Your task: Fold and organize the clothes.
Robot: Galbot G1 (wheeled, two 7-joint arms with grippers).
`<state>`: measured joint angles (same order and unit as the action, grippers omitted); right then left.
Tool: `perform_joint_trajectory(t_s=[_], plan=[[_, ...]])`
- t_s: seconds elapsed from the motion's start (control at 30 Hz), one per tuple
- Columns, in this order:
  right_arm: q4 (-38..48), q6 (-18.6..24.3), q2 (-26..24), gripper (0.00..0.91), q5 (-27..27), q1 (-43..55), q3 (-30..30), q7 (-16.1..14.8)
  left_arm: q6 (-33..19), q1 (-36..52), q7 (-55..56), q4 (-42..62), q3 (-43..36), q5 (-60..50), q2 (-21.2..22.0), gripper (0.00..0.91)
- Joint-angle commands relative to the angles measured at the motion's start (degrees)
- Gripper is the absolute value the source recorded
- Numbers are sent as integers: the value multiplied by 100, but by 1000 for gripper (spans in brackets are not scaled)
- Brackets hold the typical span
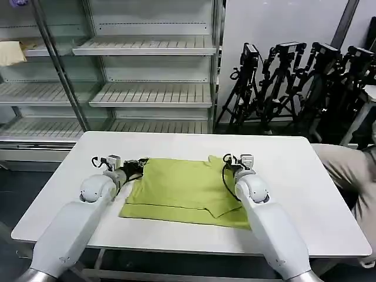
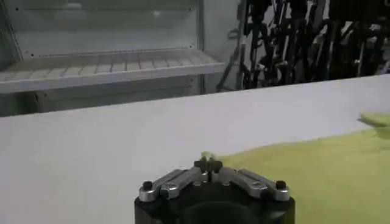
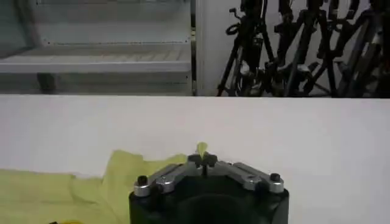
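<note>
Head view, white table (image 1: 294, 170), lime T-shirt (image 1: 182, 188), shelving (image 1: 147, 70), tripods (image 1: 294, 76)

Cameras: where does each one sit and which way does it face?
Head: high on the robot, looking forward and down at the table, T-shirt and both arms.
Left wrist: behind the left gripper, shut on the T-shirt's edge.
Right wrist: behind the right gripper, likewise.
Shared: both wrist views face the shelves.
</note>
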<state>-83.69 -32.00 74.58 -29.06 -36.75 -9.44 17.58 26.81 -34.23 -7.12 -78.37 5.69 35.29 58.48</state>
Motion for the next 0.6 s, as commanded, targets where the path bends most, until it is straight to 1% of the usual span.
perform_joint_trajectory(t_s=[0.03, 0.23, 0.33, 0.53, 0.6], plan=[[-1134, 20, -243, 0, -80, -601, -118, 56, -76, -1027, 157, -1392, 426, 231, -333, 10], [-1576, 57, -411, 0, -25, -906, -176, 12, -168, -1548, 176, -1612, 731, 219, -431, 10], [-1785, 237, -538, 0, 234, -1091, -186, -136, -209, -1787, 185, -1818, 996, 225, -407, 10], [-2321, 181, -750, 0, 108, -1503, -285, -69, -255, -2206, 180, -2110, 1340, 225, -458, 10], [-2541, 182, -803, 0, 23, -1707, -342, -49, -373, -2312, 164, -2112, 1423, 225, -491, 10]])
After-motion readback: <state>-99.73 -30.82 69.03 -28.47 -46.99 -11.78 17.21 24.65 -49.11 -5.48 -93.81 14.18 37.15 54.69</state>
